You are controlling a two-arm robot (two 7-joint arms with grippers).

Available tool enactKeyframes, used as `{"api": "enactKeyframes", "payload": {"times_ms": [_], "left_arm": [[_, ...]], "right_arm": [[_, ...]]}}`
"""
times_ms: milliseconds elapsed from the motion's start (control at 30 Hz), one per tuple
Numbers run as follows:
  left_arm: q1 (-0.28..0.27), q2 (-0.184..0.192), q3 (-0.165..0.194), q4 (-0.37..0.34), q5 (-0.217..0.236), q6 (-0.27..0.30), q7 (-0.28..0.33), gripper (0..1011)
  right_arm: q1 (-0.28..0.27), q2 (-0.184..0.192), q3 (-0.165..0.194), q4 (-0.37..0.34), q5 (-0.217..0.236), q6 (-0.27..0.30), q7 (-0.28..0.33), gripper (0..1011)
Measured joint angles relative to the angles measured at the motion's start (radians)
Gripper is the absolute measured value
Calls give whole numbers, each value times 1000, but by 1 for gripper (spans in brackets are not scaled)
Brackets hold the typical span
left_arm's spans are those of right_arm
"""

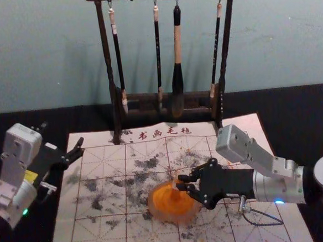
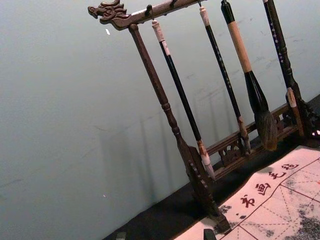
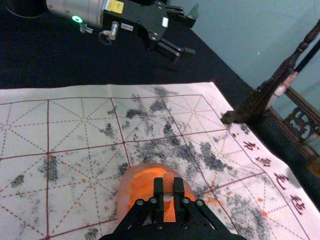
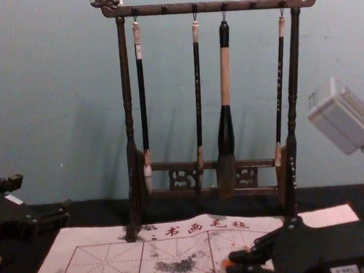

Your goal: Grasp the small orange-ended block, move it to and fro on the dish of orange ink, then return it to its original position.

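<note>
Inking looks in hand: the right end effector (image 1: pixel 183 182) grips the block (image 3: pixel 168 186) over the dish (image 3: pixel 125 192), contact unclear; the next move calls for light to-and-fro strokes. The left end effector (image 1: pixel 62 134) idles, spread, near the mat (image 1: pixel 103 238)

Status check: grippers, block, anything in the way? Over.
Right gripper shut on block, over ink dish; ink contact unclear. Left gripper open, near mat's left edge. Brush stand behind, not blocking.
</note>
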Motion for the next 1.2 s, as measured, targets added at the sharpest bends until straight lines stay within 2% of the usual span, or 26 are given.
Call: {"api": "enactKeyframes", "payload": {"times_ms": [100,133,467,867,1200], "left_arm": [[0,0,0,0,0,0,0,1001],[0,0,0,0,0,0,0,1001],[0,0,0,0,0,0,0,1001],[0,0,0,0,0,0,0,1001],[0,0,0,0,0,0,0,1002]], "right_arm": [[-5,5,6,-3,1,4,-3,81],[-17,18,16,-15,11,11,-4,81],[-47,54,31,-63,27,33,-3,82],[-62,74,22,-105,35,51,12,82],[-48,67,2,-104,30,52,21,82]]}}
